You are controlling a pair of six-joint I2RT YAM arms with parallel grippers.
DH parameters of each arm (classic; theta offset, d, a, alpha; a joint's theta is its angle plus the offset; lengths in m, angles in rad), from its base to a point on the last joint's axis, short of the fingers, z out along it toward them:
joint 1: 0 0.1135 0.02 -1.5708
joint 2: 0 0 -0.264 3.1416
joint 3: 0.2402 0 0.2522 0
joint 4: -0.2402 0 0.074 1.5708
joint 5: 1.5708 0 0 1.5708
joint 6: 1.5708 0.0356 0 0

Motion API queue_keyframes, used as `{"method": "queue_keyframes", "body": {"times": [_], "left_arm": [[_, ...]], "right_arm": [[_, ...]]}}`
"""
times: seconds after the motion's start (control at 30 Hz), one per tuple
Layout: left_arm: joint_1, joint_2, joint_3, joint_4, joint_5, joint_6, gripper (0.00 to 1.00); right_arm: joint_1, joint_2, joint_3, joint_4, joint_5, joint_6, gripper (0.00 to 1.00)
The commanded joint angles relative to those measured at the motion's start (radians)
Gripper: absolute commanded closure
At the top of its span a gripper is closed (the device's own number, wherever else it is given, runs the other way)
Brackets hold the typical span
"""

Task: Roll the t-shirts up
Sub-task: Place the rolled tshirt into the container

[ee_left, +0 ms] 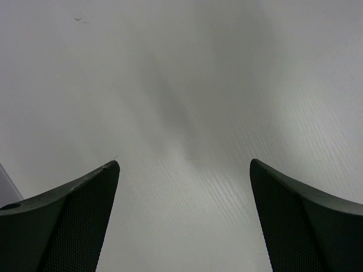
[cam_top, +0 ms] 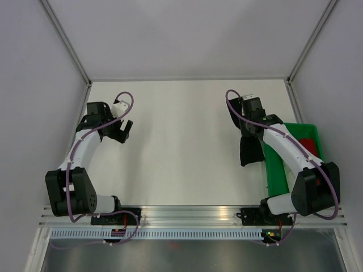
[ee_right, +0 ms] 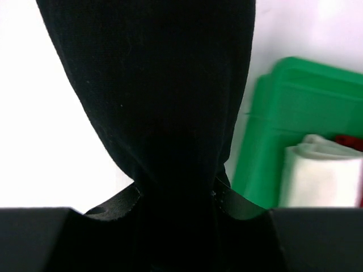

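A black t-shirt, bunched into a roll, hangs from my right gripper, which is shut on its middle just left of the green bin. In the right wrist view the black t-shirt fills the middle, pinched between the jaws of the right gripper. A white roll lies inside the green bin, with a sliver of a red roll behind it. That red roll also shows from above. My left gripper stands open over bare table at the left, and the left gripper holds nothing.
The green bin sits at the right edge of the white table. Grey walls close in the table on the left, right and far sides. An aluminium rail runs along the near edge by the arm bases.
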Motion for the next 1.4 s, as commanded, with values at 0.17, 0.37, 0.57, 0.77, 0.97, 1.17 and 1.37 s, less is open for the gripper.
{"method": "queue_keyframes", "body": {"times": [0.17,0.37,0.57,0.77,0.97,1.17,1.37], "left_arm": [[0.002,0.018,0.084,0.024,0.102,-0.018,0.0],[0.002,0.019,0.071,0.025,0.119,-0.007,0.0],[0.002,0.03,0.071,0.022,0.144,-0.006,0.0],[0.002,0.044,0.071,0.016,0.142,0.002,0.0],[0.004,0.065,0.077,0.011,0.145,0.008,0.0],[0.004,0.078,0.08,0.007,0.134,0.016,0.0],[0.007,0.099,0.084,0.004,0.13,0.019,0.0]], "right_arm": [[-0.181,-0.18,0.014,-0.024,0.143,-0.136,1.0],[-0.282,-0.332,-0.091,-0.004,0.192,-0.28,1.0],[-0.326,-0.366,-0.168,-0.027,0.275,-0.404,1.0],[-0.351,-0.339,-0.297,0.052,0.303,-0.437,1.0],[-0.376,-0.264,-0.317,0.066,0.252,-0.449,1.0],[-0.377,-0.118,-0.233,-0.009,0.071,-0.443,1.0],[-0.388,0.04,-0.095,-0.125,-0.08,-0.322,1.0]]}}
